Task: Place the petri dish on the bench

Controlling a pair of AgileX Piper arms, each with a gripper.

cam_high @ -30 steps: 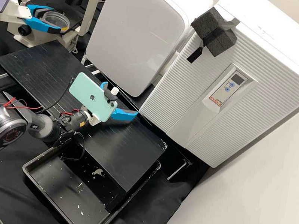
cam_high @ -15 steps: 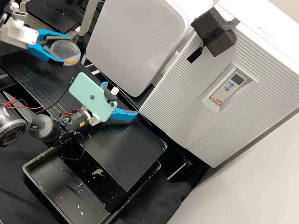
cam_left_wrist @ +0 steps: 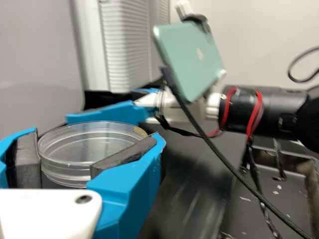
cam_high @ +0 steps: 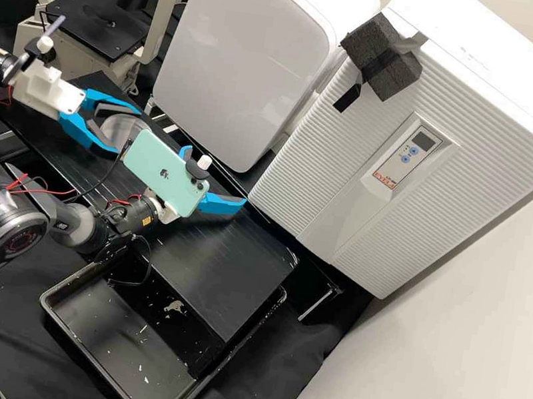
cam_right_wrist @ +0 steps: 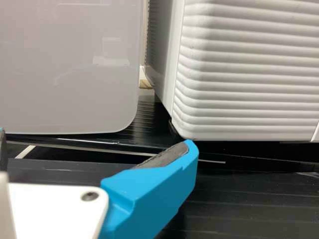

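Blue left hand (cam_left_wrist: 97,137): clamped on the petri dish (cam_left_wrist: 75,150) by its sides.
Clear dish: over the table (cam_high: 228,268), contact unclear; best lowered level, away from the phone cable (cam_left_wrist: 214,148), and seated flat before release.
Right hand (cam_high: 215,176): beyond the dish, fingers apart, nothing between them.

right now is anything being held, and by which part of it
The left gripper holds the clear petri dish by opposite sides of its round side wall, between dark pads. The right gripper is open and holds nothing.
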